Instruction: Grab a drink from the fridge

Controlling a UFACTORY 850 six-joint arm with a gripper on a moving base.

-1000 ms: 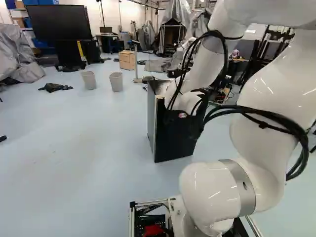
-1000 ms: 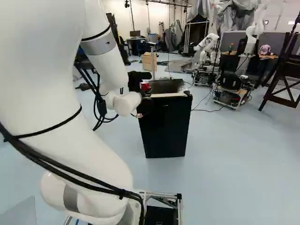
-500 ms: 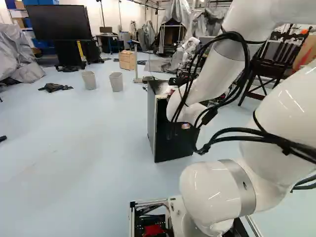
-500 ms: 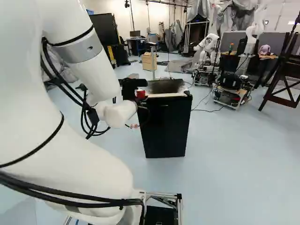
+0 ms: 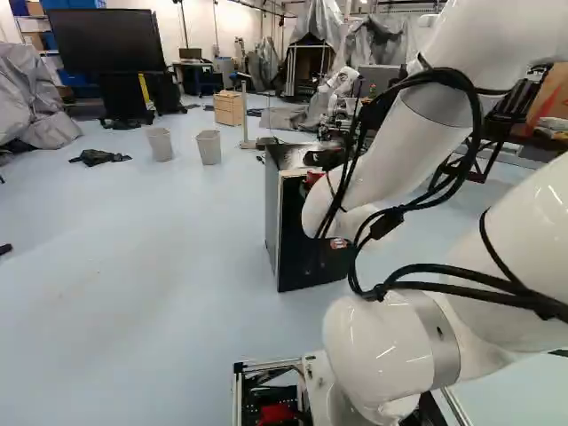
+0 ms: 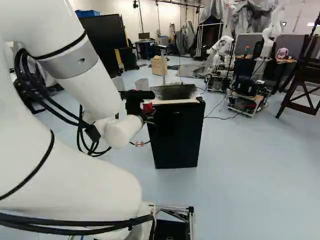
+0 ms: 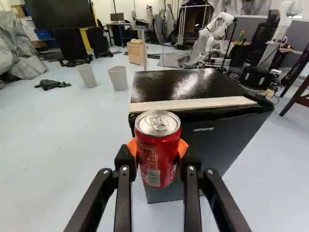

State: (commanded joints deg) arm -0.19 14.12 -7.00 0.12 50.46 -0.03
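In the right base view my gripper is a black shape at the end of the white arm, beside the fridge's upper front edge. The wrist view shows the gripper shut on a red drink can, an orange pad against each side. The can is upright, with its silver lid facing up. Beyond it stands the small black fridge, its door closed and its top glossy black with a pale front strip. In the left base view the forearm partly hides the fridge.
Two grey bins and a wooden drawer unit stand farther off, past the fridge. Another robot is behind the fridge to its right. A dark wooden frame stands at the right of the right base view.
The arm has folded lower and drawn back, carrying the can down and leftward in the right base view. The can stays in the gripper. Base and fridge have not shifted.
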